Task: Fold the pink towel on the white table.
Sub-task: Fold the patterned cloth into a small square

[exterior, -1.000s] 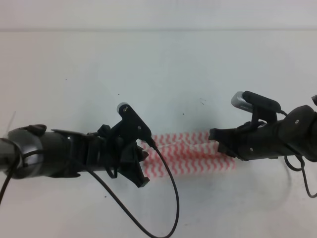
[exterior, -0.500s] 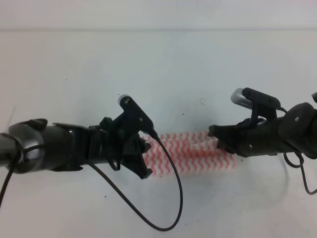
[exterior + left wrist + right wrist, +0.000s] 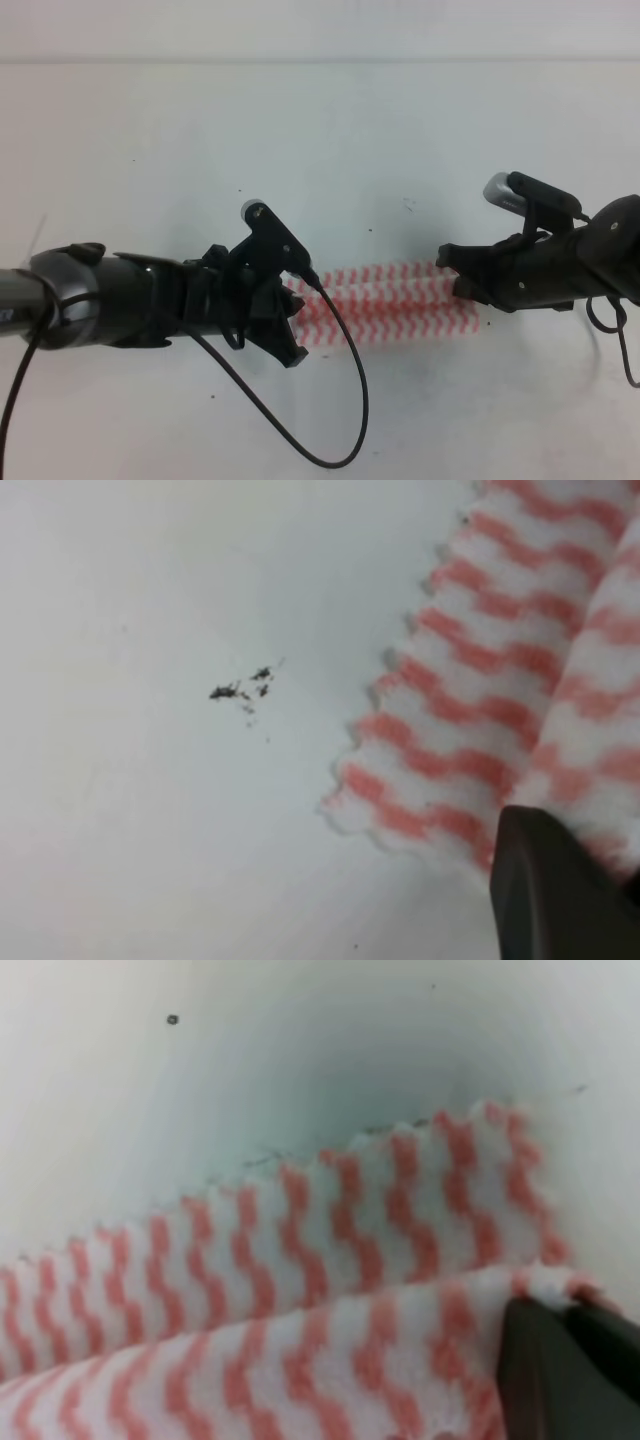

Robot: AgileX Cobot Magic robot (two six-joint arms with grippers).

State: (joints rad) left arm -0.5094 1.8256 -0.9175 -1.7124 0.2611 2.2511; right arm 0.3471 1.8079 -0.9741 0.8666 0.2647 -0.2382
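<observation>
We see the pink towel [image 3: 385,305] lying folded on the white bench [image 3: 320,150], left tool [image 3: 285,325] and right tool [image 3: 462,275] each clamped on one end.

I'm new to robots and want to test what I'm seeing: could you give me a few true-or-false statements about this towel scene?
1. The towel lies between the two arms. True.
2. The towel is plain blue. False: it is white with pink wavy stripes.
3. The towel is spread flat in one layer. False: the right wrist view shows one layer lying over another.
4. A right finger touches the towel's edge. True.
5. The table carries a stack of towels. False: only one towel shows.
</observation>
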